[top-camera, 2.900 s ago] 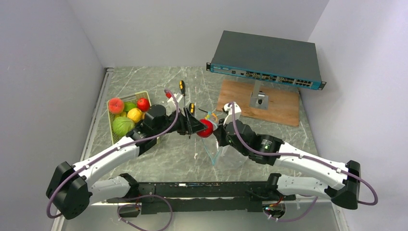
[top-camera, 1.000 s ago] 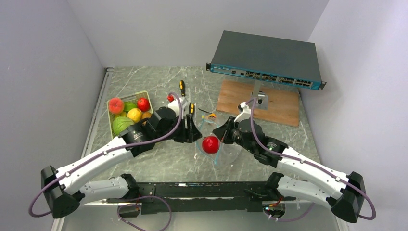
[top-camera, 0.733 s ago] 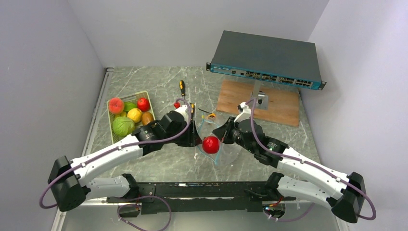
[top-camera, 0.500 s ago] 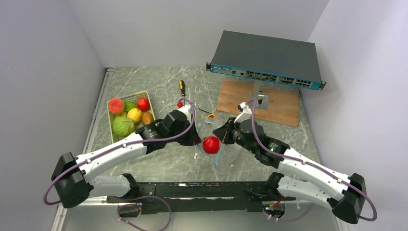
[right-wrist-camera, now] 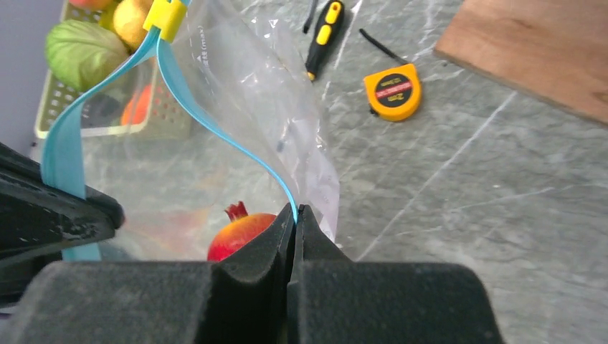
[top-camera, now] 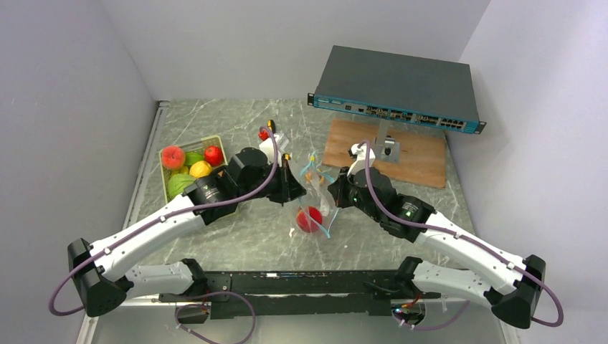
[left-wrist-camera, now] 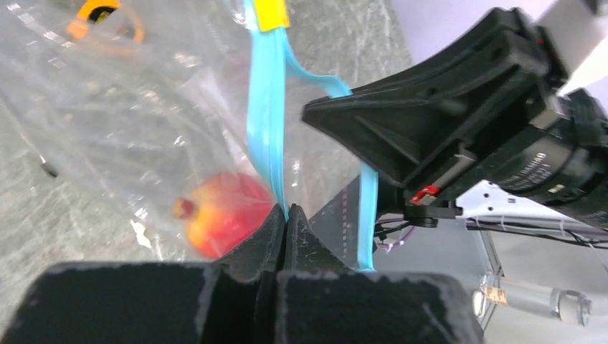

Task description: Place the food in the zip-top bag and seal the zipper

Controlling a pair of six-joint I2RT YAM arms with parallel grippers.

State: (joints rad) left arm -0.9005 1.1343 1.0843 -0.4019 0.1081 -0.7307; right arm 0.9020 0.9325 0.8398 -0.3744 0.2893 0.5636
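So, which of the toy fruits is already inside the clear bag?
The red pomegranate with the small crown; it alone lies in the zip-top bag, the other fruits sit in the green tray.

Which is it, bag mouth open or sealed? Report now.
Open. The blue strip's two sides run apart from the yellow slider, the left gripper pinching one, the right gripper the other.

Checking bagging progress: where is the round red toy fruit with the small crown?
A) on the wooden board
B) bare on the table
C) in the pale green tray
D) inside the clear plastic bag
D: the round red toy fruit shows through the clear plastic bag's wall.
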